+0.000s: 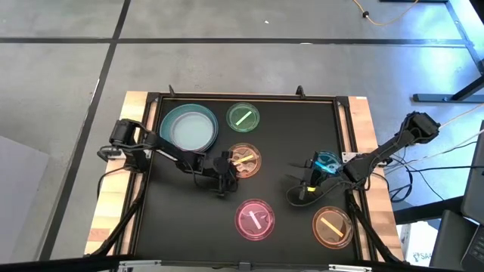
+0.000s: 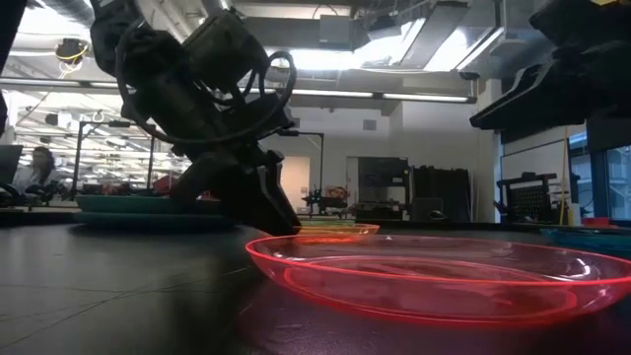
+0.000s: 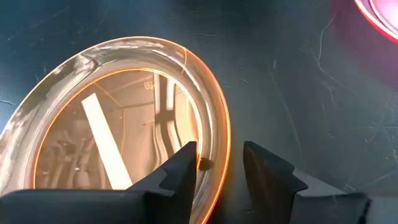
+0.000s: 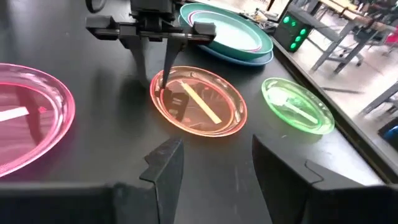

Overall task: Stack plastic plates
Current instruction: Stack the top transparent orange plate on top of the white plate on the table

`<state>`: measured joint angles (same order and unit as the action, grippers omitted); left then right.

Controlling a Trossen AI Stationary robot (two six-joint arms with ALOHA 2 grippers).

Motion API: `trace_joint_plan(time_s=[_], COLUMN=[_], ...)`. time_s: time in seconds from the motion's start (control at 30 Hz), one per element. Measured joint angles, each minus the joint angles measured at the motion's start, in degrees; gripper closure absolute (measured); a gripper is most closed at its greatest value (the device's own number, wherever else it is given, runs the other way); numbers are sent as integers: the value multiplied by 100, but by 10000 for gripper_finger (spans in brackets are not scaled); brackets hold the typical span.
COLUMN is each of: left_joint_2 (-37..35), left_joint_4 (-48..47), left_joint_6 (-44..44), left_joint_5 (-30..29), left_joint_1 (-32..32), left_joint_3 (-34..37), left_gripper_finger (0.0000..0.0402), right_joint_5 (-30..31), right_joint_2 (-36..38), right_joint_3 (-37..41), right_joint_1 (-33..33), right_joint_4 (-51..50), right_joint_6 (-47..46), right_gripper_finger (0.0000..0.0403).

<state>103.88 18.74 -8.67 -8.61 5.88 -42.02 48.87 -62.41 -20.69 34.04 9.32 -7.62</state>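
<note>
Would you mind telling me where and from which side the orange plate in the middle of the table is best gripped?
Best at its raised rim, I think, on the side facing the left gripper. The orange plate lies flat, so only its thin upturned edge gives purchase. The left gripper's fingers already straddle that rim, one inside, one outside, open. The pink plate lies clear of it.

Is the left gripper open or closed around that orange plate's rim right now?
Open. The left gripper straddles the orange plate rim, one finger inside and one outside, with a gap visible between them.
</note>
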Motion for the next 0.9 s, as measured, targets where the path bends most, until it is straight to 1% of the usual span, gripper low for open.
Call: trace_joint_plan(time_s=[0.07, 0.13, 0.23, 0.33, 0.4, 0.47, 0.53, 0.63, 0.7, 0.9], left_joint_2=[0, 0, 0, 0, 0, 0, 0, 0, 0, 0], left_joint_4=[-2, 16, 4, 25, 58, 61, 71, 182, 316, 435], left_joint_6=[10, 75, 334, 482, 492, 507, 514, 511, 510, 466], left_joint_5=[8, 9, 16, 11, 10, 6, 3, 2, 14, -125], left_joint_1=[2, 3, 3, 3, 3, 6, 26, 79, 107, 180], left_joint_3=[0, 0, 0, 0, -1, -2, 0, 0, 0, 0], left_gripper_finger=[282, 297, 334, 376, 394, 395, 392, 395, 398, 397], right_joint_5=[122, 254, 471, 520, 559, 612, 704, 357, 164, 154], right_joint_2=[0, 0, 0, 0, 0, -3, -102, -272, -374, -481], right_joint_3=[0, 0, 0, 0, 0, 0, -3, 2, 0, 0], right_joint_1=[0, 0, 0, 0, 0, -25, -157, -317, -403, -601], right_joint_4=[0, 31, 163, 169, 170, 207, 447, 440, 468, 426], right_joint_6=[183, 324, 632, 677, 674, 562, 255, -107, -168, -233], right_gripper_finger=[219, 219, 219, 219, 219, 219, 219, 219, 219, 219])
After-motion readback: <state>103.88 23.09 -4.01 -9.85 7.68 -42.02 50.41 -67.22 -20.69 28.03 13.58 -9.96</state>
